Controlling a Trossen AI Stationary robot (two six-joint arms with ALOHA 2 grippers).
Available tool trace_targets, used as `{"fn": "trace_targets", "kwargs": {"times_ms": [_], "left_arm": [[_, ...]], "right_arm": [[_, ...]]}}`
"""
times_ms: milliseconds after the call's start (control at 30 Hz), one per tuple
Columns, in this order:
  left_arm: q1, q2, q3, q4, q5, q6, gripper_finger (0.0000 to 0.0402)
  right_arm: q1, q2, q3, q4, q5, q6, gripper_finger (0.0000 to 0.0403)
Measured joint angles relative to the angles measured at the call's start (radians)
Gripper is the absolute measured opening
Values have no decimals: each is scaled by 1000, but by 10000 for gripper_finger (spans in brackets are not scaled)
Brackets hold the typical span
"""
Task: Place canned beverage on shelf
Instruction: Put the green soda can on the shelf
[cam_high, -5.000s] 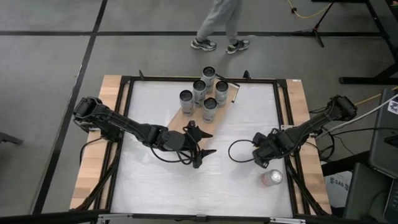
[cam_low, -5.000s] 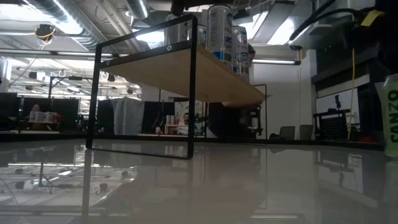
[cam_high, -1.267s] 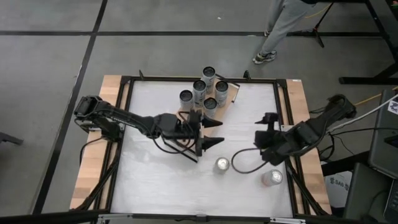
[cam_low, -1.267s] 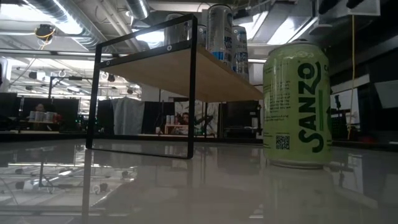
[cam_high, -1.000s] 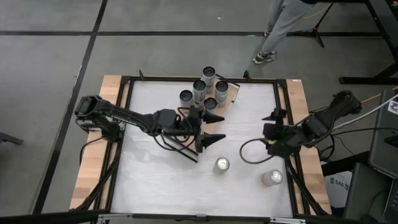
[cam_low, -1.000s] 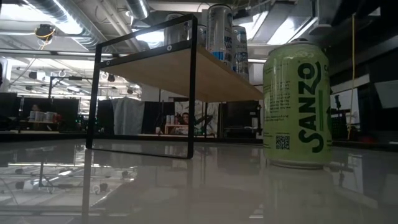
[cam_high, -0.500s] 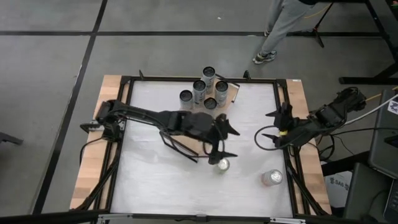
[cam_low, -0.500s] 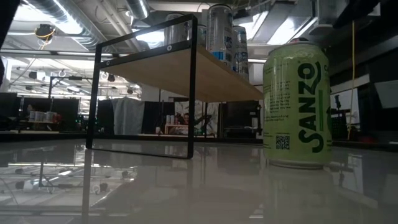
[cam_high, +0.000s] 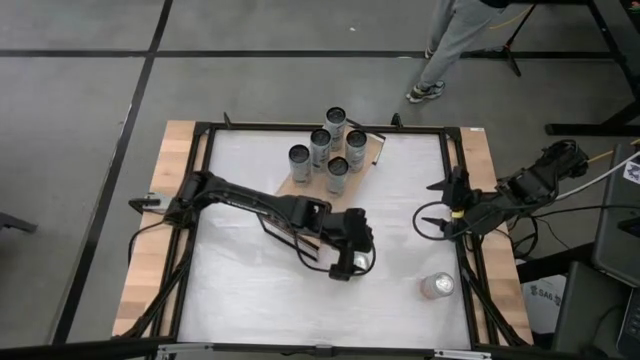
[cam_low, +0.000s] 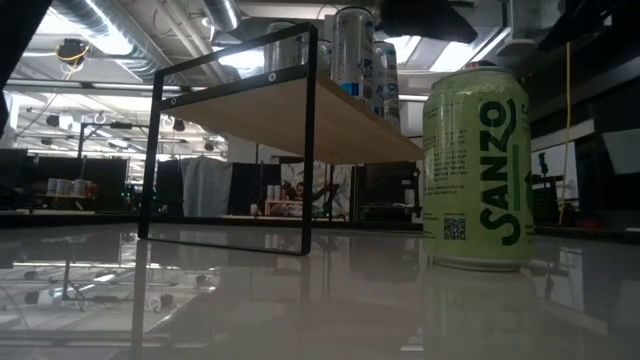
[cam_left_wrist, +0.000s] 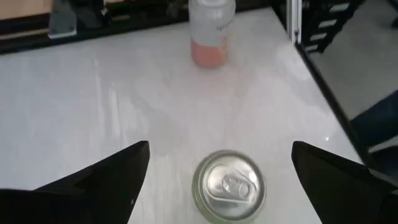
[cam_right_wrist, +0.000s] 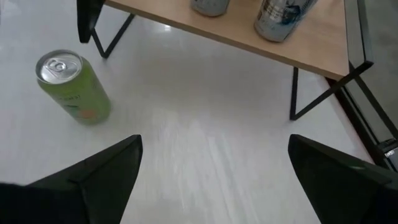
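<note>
A green can (cam_left_wrist: 229, 185) stands upright on the white table, near the middle toward the near edge. It also shows in the low view (cam_low: 477, 165) and the right wrist view (cam_right_wrist: 71, 84). My left gripper (cam_high: 350, 255) hovers above it, pointing down and open, one finger on either side of the can top (cam_left_wrist: 221, 149) without touching it. The gripper partly hides the can in the high view. The light-wood shelf (cam_high: 290, 185) stands at the far middle on black frame legs, with several silver cans (cam_high: 322, 145) on it. My right gripper (cam_high: 428, 204) is open and empty near the right edge.
A pink can (cam_high: 437, 286) stands upright near the table's near right corner, and shows beyond the green can in the left wrist view (cam_left_wrist: 211, 31). A black cable loops above the table by the right gripper. A person stands on the floor beyond the far edge.
My left gripper has swung from beside the shelf toward the near and right edges, tipped down, and now stands over the green can, still open. My right arm has risen and moved a little toward the far edge. The green can has moved nearer the middle of the table.
</note>
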Motion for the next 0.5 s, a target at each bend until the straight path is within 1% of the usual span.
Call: {"fn": "trace_targets", "kwargs": {"times_ms": [200, 500], "left_arm": [[-23, 17, -12, -14, -40, 23, 389], [-43, 63, -15, -25, -53, 29, 389]], "right_arm": [[0, 0, 0, 1, 0, -2, 392], [0, 0, 0, 0, 0, -2, 392]]}}
